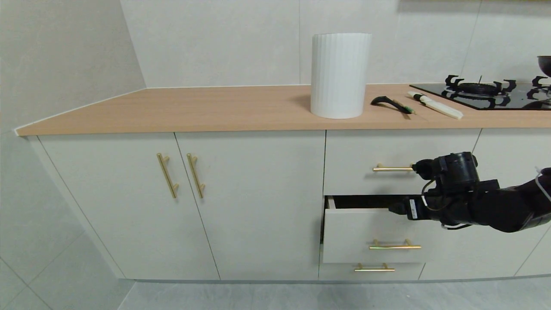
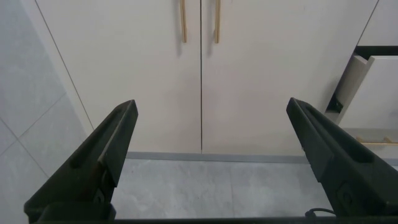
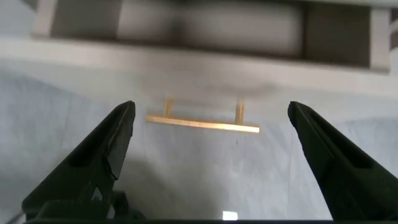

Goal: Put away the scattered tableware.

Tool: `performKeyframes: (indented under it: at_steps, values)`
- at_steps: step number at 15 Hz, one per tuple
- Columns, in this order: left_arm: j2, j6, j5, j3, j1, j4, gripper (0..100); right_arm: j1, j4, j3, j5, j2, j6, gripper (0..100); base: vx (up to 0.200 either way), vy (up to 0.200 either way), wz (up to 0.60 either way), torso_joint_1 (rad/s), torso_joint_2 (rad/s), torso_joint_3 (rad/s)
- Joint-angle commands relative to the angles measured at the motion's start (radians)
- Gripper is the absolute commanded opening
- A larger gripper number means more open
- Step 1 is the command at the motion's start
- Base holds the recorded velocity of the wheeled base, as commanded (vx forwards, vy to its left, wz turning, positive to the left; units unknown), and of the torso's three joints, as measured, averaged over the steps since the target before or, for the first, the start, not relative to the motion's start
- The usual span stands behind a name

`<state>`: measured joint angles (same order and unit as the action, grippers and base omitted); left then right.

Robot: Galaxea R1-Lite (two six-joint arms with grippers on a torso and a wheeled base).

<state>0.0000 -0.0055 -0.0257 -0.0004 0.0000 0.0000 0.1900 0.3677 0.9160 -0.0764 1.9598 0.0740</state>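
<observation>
Left gripper (image 2: 211, 106) and right gripper (image 3: 210, 118) both spread empty, the right at the open drawer (image 1: 370, 234); the knife (image 1: 434, 104) lies on the counter (image 1: 215, 110) above.

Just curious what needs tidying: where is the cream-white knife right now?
In the head view, the cream-white knife lies on the wooden countertop at the right, between the small black utensil and the black gas hob.

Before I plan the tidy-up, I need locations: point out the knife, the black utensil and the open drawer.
knife (image 1: 435, 105), head view, middle of its white body.
black utensil (image 1: 391, 103), head view, its black handle.
open drawer (image 1: 357, 234), head view, its front panel.
</observation>
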Motion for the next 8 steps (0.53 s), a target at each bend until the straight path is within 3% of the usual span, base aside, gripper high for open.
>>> performKeyframes:
  at_steps: [1,8]
  values:
    - [0.000,-0.001,0.000,0.000,0.000,0.000,100,0.002,0.060,0.018,-0.003,0.064,0.003,100,0.000,0.000,0.00,0.000,0.00,0.000]
    - [0.000,-0.001,0.000,0.000,0.000,0.000,100,0.002,0.338,0.026,-0.051,0.260,0.044,100,0.000,0.000,0.00,0.000,0.00,0.000]
